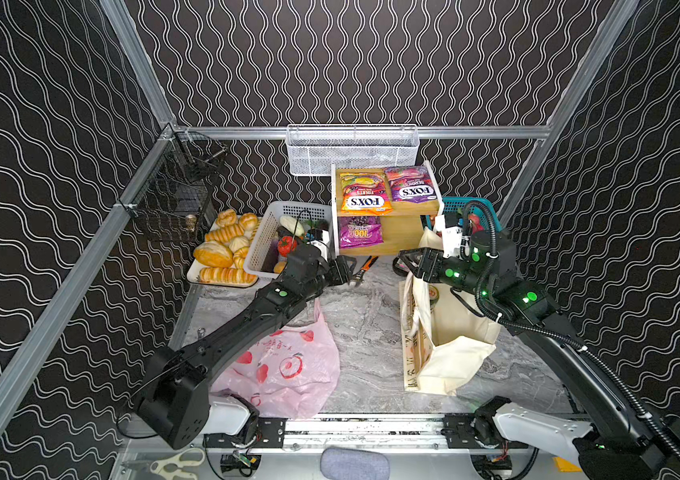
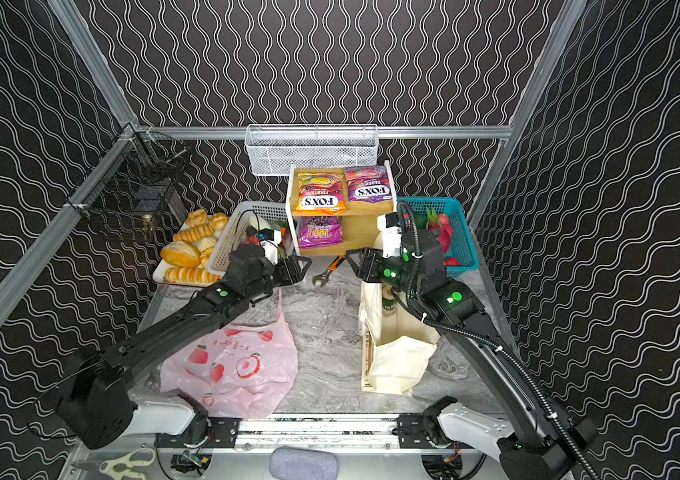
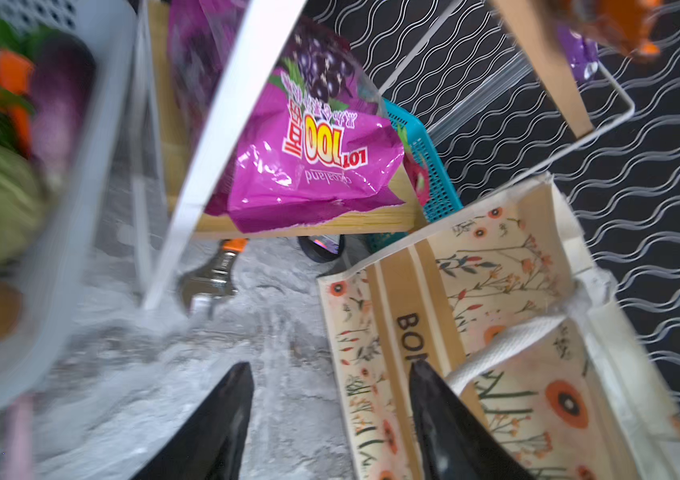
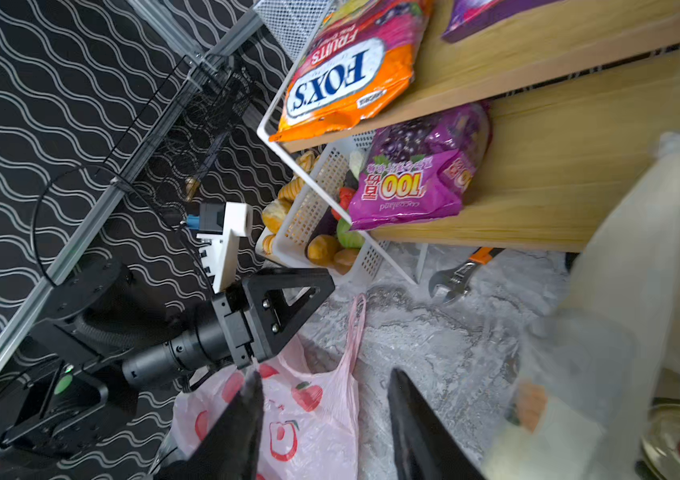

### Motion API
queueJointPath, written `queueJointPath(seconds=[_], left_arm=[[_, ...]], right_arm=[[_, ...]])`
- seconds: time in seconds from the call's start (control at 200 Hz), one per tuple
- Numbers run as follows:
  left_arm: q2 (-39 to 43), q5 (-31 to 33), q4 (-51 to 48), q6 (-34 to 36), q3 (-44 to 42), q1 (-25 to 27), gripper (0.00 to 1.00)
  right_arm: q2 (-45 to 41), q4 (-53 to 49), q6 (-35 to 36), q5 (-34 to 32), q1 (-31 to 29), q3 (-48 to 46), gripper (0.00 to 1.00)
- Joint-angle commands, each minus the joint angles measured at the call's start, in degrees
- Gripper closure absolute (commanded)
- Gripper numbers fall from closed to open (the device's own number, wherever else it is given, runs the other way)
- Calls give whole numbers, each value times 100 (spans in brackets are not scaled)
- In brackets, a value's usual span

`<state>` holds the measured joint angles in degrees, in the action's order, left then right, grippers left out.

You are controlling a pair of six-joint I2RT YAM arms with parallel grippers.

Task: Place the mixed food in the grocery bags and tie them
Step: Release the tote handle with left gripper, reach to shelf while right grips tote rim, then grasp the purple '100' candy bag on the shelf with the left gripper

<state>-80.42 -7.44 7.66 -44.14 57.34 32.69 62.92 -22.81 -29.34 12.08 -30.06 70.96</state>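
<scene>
Black left gripper (image 1: 346,270) gapes empty over the table's (image 1: 371,316) back middle, facing the right gripper (image 1: 404,259), likewise spread and empty, above the cream tote's (image 1: 450,332) rear end. Tote and front-left pink bag (image 1: 288,365) both run front to back. Both grippers reach inward from the front corners.

Lower left in a top view, the pink bag (image 1: 288,365) is thin, translucent, crinkled plastic. The tote (image 1: 450,361) is matt woven cloth. The shelf (image 1: 400,235) is pale grained wood, and the FOX'S packet (image 4: 342,79) on it is glossy film. The wrench (image 4: 454,282) is bright metal. The table (image 1: 367,332) looks like matt grey marble.
</scene>
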Motion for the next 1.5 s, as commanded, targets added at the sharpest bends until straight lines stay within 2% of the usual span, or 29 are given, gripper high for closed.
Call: queueJointPath(seconds=[0.0,0.095,0.205,0.506,0.606,0.811,0.906,0.981,1.061,1.136,1.241,1.492], left_arm=[[-400,-289,1335,-1418,90,-26,35],[-851,-280,1985,-2241,100,-30,32],[-1186,-25,2384,-2759,120,1,30],[-1610,1249,2706,-3325,225,270,24],[-1734,1606,2805,-3636,182,354,26],[-1776,2295,2634,-3782,227,475,31],[-1858,2309,2692,-3838,309,477,43],[-1871,2236,2767,-3959,279,478,64],[-1813,2248,2692,-4042,238,512,78],[-1746,2212,2735,-4064,176,546,84],[-1674,2071,2821,-4136,74,577,100],[-1544,1659,2920,-4476,-267,656,100]], right_arm=[[-231,303,-90,-500,-24,-181,48],[-467,196,-60,-721,-23,-317,47],[-721,87,-29,-883,-26,-438,46],[-1035,-3,33,-978,-21,-715,42],[-1033,-21,56,-920,-26,-767,41],[-1069,-71,73,-880,-24,-871,40],[-1117,-51,62,-892,-20,-950,40],[-1141,-22,55,-915,-20,-973,39],[-1132,-22,56,-905,-26,-948,39],[-1124,-37,59,-917,-25,-935,39],[-1089,-41,54,-960,-26,-935,39],[-1026,12,34,-934,-26,-957,38]])
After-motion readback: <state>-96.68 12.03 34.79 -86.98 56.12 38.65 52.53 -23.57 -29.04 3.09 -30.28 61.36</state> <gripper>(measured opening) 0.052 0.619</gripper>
